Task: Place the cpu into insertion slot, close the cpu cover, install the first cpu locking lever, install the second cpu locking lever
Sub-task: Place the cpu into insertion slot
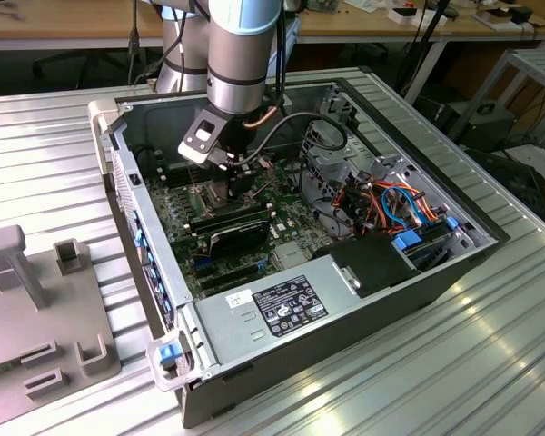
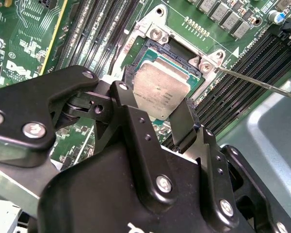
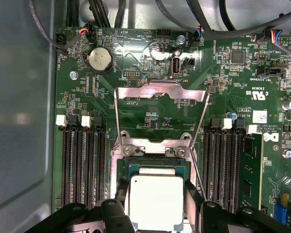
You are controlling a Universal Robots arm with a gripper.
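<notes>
My gripper (image 1: 232, 178) reaches down into the open computer case over the motherboard. In both wrist views its black fingers (image 2: 183, 121) flank the cpu (image 2: 160, 92), a silver-grey square chip, and the gripper (image 2: 154, 108) is shut on it. The cpu (image 3: 155, 196) sits at or just above the insertion slot (image 2: 169, 49), whose dark inside and silver rim show beyond the chip. The cpu cover (image 3: 160, 91) lies flipped open on the board past the slot (image 3: 155, 166). A thin locking lever (image 3: 197, 170) runs beside the slot, unhooked; it also shows as a lever wire (image 2: 257, 82).
Black memory slots (image 3: 82, 165) line both sides of the socket. A coin battery (image 3: 100, 59) and cables (image 1: 400, 204) lie farther in. A power supply (image 1: 282, 304) fills the case's near side. A grey fixture (image 1: 36, 300) stands on the table at the exterior view's left.
</notes>
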